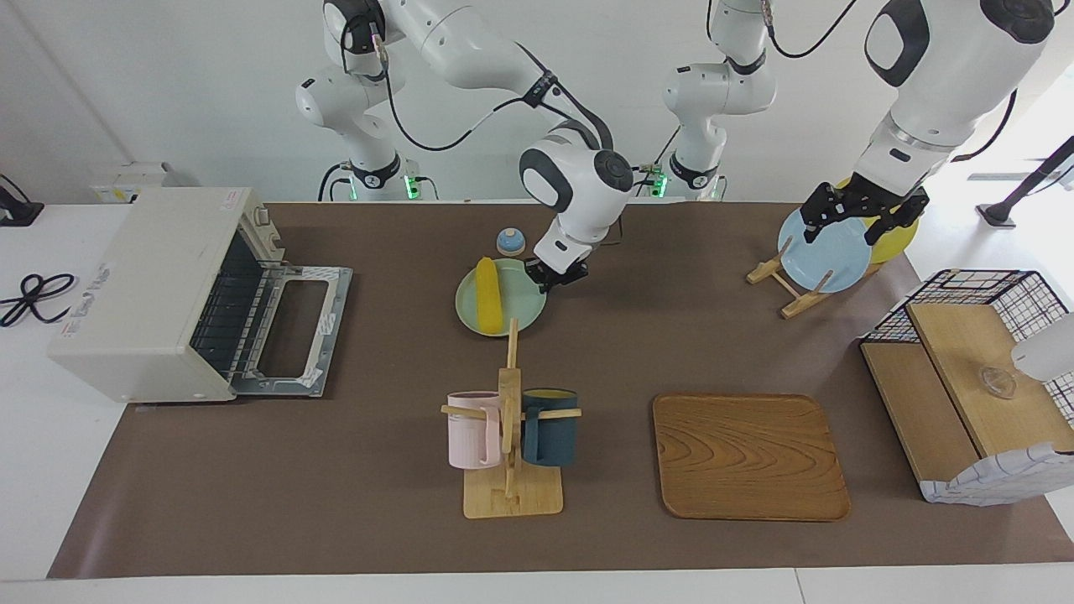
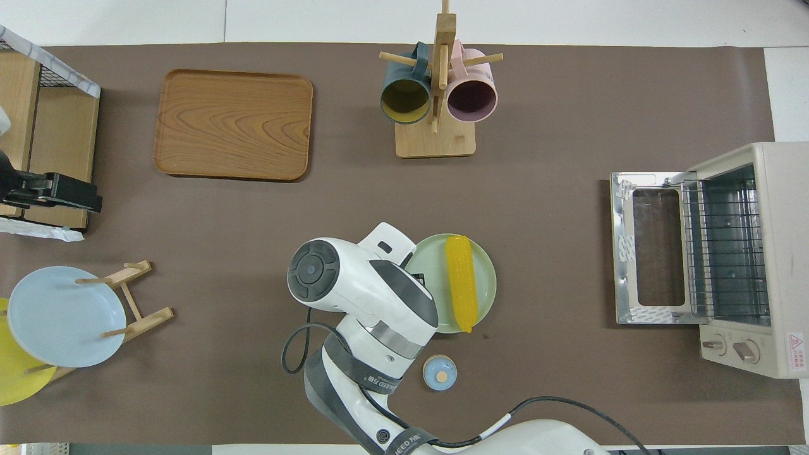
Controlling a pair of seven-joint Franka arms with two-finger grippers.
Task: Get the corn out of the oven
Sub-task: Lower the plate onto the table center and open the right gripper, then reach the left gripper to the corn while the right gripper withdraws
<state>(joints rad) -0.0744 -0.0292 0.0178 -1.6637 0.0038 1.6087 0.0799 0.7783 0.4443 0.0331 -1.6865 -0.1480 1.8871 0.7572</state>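
The yellow corn lies on a pale green plate at the table's middle, between the mug tree and a small blue knob. It also shows in the overhead view on the plate. My right gripper is shut on the plate's rim, on the side toward the left arm's end; in the overhead view the arm mostly hides the right gripper. The cream oven stands at the right arm's end, its door dropped open and its rack bare. My left gripper waits high up beside the plate rack.
A small blue knob sits just nearer the robots than the plate. The mug tree with a pink and a dark mug stands farther out. There are also a wooden tray, a rack with a blue plate, and a wire shelf basket.
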